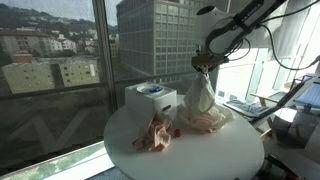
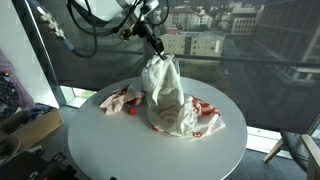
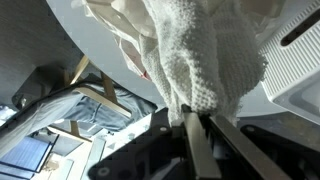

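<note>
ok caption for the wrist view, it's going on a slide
Gripper pinching the top of a white knitted cloth, which hangs above the round white table.

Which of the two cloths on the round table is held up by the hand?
The larger white cloth, pinched at its top by the hand and hanging like a tent. The smaller crumpled cloth lies loose beside it, untouched.

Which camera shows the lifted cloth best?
An exterior view: the cloth hangs whole from the tool to the table. In an exterior view with glare, the cloth is smaller and backlit. The wrist view shows only its pinched top.
</note>
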Controlling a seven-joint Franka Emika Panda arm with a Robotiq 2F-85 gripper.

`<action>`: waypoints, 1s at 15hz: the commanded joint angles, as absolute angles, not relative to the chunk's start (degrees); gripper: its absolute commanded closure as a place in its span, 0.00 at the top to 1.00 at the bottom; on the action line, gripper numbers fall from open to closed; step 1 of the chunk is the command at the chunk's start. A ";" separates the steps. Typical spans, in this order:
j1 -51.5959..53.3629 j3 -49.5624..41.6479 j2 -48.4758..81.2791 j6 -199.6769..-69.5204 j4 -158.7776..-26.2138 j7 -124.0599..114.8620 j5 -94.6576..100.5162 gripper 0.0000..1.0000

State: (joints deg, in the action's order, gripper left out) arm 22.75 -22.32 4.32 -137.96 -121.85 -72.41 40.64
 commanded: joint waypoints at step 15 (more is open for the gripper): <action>8.38 -10.47 32.59 -144.38 -108.22 -75.46 45.76 0.02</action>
State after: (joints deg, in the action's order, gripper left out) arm 8.21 -9.77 27.09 -142.63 -113.06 -73.80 43.81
